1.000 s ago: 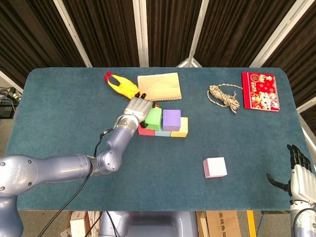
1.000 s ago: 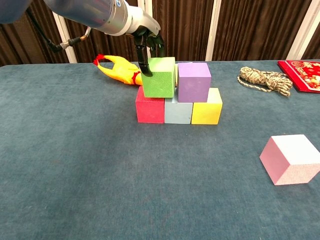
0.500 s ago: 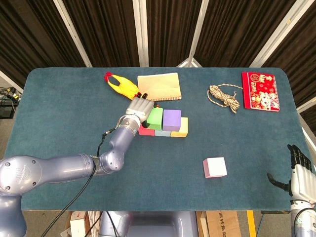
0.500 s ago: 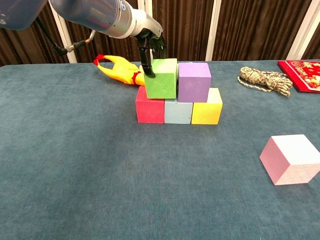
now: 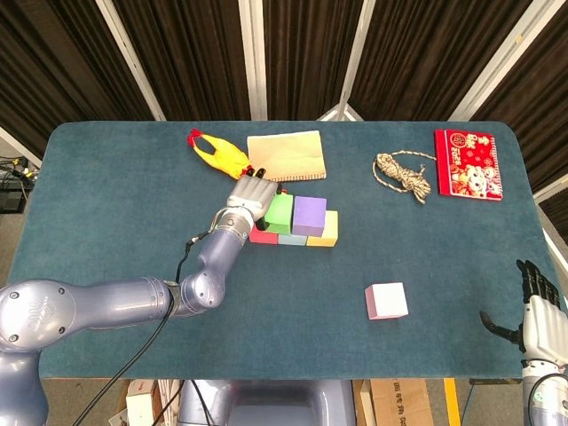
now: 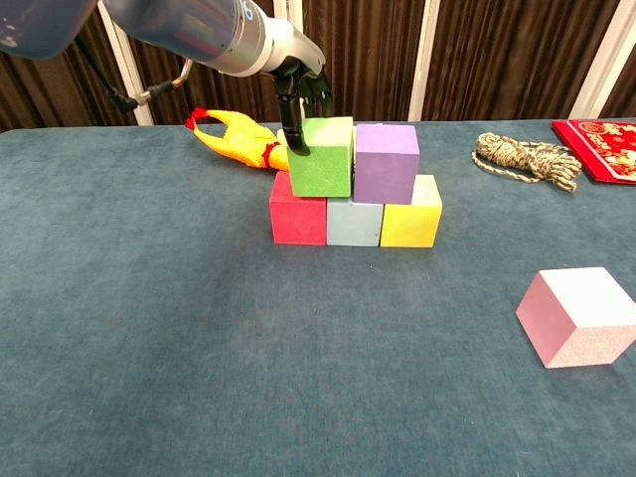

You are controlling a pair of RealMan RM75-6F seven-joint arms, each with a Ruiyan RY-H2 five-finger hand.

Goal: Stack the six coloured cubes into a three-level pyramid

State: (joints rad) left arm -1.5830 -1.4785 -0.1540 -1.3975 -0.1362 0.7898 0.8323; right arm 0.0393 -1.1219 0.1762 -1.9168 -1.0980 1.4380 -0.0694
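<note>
The green cube (image 6: 321,157) is sitting on the second level beside the purple cube (image 6: 386,162), the left hand (image 5: 249,197) gripping it. The hand probably needs to let go next, then the pink cube (image 6: 579,316) needs fetching for the top.

The left robot hand (image 6: 298,94) has slid the green cube (image 6: 321,157) against the purple cube (image 6: 386,163).

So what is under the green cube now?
The green cube sits on the red cube and light blue cube. Their top faces are covered.
</note>
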